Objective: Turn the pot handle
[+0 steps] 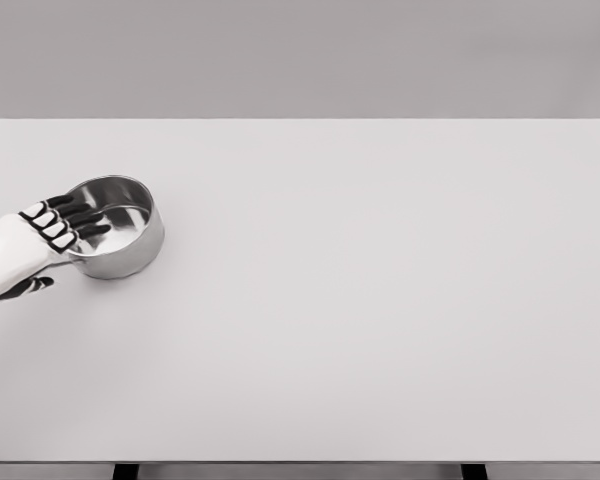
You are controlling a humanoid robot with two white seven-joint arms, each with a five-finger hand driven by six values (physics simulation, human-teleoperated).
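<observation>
Left hand point(42, 243) fingers extended over pot point(120, 240) rim, nr table point(380, 300) left edge.

white table point(380, 330) fills most of my view, flat and plain, far edge straight across the upper part, near edge at the bottom with two dark legs showing just below it. one thing rests on it: a shiny steel pot point(120, 245), upright, open side up, near the left edge and well toward the far half. its handle i cannot make out.
</observation>
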